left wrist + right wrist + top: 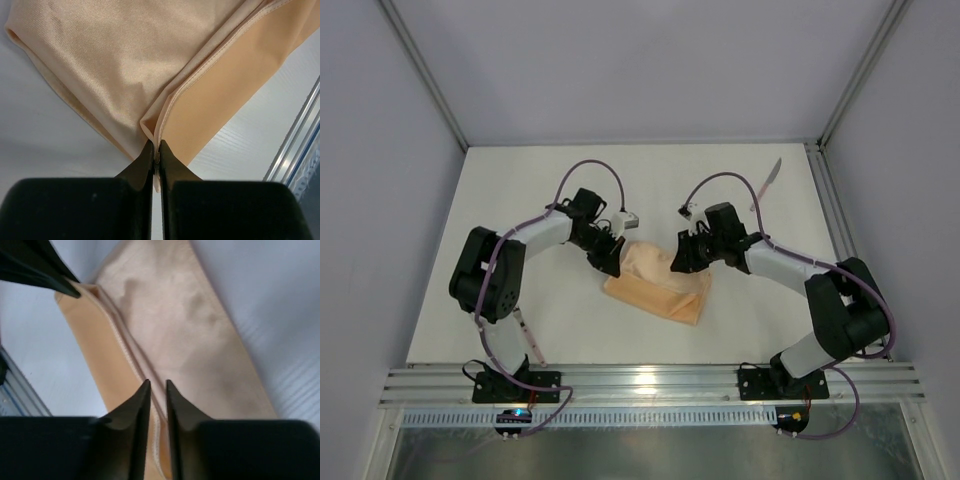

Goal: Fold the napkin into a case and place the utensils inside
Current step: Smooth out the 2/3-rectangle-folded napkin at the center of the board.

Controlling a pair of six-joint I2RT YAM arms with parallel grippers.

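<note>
At table centre, a little toward 6 o'clock: the napkin, peach-orange, folded into a flat layered oblong with its long axis running from 10 to 4 o'clock.

- Progress, as judged: the case is not finished. A hemmed flap is held at its left end, and no utensil is seen inside.
- Left gripper: clenched on the hemmed corner at the napkin's 10 o'clock end.
- Right gripper: over the napkin's middle, jaws narrowly parted astride the hem. Whether cloth is nipped cannot be told.
- Knife: laid well apart at 2 o'clock, near the table's far right edge, untouched.
- Fork: possibly the slim pale strip at 8 o'clock by the left arm's base. This is not confirmed.
- Remaining, as judged: the last fold is to be made, then both utensils slid in.
</note>
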